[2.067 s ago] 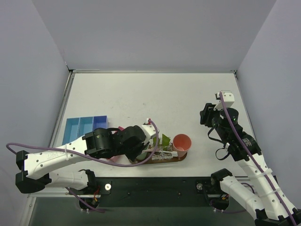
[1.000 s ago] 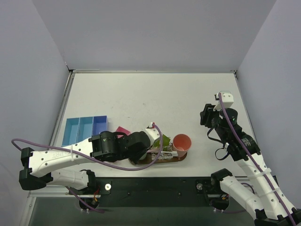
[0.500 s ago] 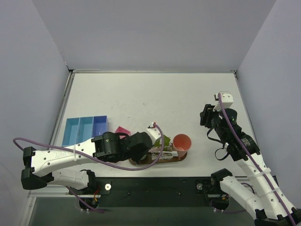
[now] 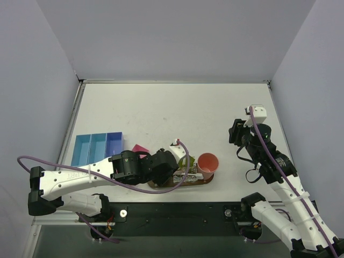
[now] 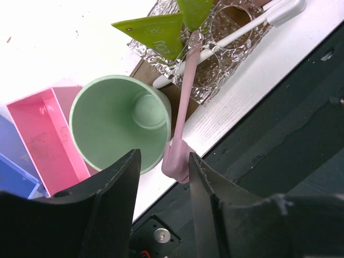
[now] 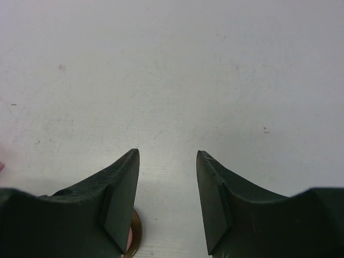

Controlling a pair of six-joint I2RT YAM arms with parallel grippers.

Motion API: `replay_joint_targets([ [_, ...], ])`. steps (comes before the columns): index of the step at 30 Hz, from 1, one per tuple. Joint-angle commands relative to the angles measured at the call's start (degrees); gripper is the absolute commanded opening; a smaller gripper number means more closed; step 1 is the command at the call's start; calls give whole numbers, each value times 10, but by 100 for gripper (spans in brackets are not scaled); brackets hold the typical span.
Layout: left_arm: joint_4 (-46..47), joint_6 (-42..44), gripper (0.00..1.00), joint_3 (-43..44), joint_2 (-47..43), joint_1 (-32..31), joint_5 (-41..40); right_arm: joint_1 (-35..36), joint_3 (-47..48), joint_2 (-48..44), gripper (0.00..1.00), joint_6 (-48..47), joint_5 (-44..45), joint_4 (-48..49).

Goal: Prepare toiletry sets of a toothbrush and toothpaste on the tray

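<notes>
Left hand lets go of the toothbrush at the tray

The left hand [image 5: 163,161] has just spread its fingers, which now stand apart around the capped head end of the pink toothbrush [image 5: 185,91]. The brush slants beside the green cup [image 5: 115,123] over the tray [image 4: 208,181], so this placement looks nearly done. The right hand [image 6: 166,156] hovers parted and empty above the tabletop [image 6: 172,64].

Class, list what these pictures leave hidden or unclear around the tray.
Top external: the left arm covers most of the tray's left half.
Left wrist: green packets hide the toothbrush's upper end.
Right wrist: only a sliver of tray shows, behind the right gripper.
</notes>
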Motion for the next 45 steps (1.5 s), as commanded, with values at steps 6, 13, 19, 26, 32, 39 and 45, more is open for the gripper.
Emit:
replay_joint_targets([
  [6, 18, -11, 67, 4, -9, 0, -43, -3, -4, -7, 42, -1, 8, 17],
  [13, 41, -4, 85, 5, -21, 0, -52, -3, -3, -9, 48, 0, 6, 17],
  [19, 61, 11, 89, 7, -37, 0, -63, -3, -3, -10, 56, -3, 7, 17],
  [26, 135, 56, 92, -4, -84, 3, -37, -3, 0, -12, 60, -1, 3, 15],
  [32, 197, 61, 95, -25, -108, 64, -34, -2, 5, -24, 64, 1, 3, 9],
  [39, 292, 49, 95, -75, -146, 204, 14, -2, 12, -39, 66, 3, 4, -2],
  [45, 337, 35, 96, -110, -190, 330, 5, -3, 16, -62, 66, -4, 10, -9],
])
